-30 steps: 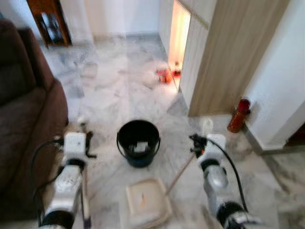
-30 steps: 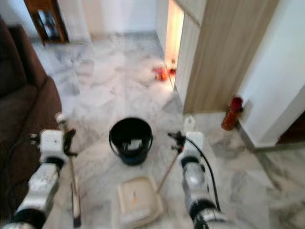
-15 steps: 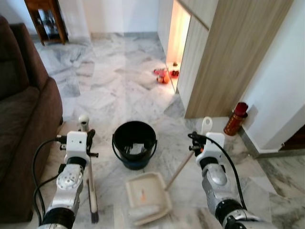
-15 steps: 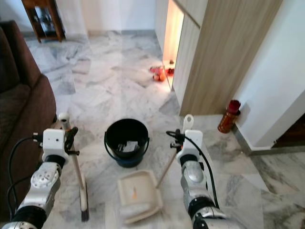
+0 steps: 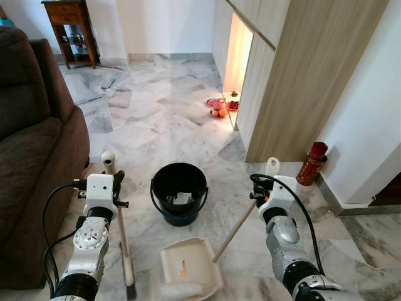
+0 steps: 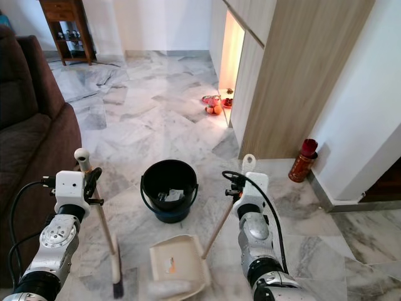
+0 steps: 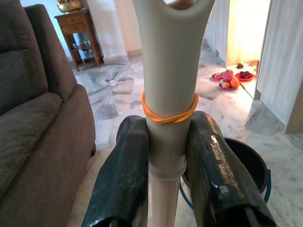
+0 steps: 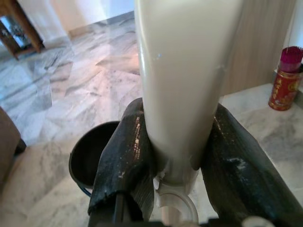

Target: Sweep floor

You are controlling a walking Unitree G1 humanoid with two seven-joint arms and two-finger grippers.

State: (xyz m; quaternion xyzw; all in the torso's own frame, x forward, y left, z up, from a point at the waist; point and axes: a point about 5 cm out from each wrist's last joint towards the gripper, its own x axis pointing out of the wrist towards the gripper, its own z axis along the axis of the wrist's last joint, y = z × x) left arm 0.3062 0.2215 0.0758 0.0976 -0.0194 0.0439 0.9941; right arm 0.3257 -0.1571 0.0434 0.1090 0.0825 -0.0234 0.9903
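Left gripper (image 7: 165, 156) clamps the broom handle (image 5: 119, 219); right gripper (image 8: 177, 156) clamps the dustpan handle (image 5: 235, 231). Dustpan (image 5: 188, 273) front edge is cut off.

We lose the lower edge of the dustpan (image 5: 188, 273) at the picture's bottom, and the pale heap in it is cut off there too. The scraps inside the black bucket (image 5: 180, 191) are too small for us to name. The sofa (image 5: 34, 169) runs off the left edge. The small red things (image 5: 220, 108) by the lit doorway are plates of fruit.
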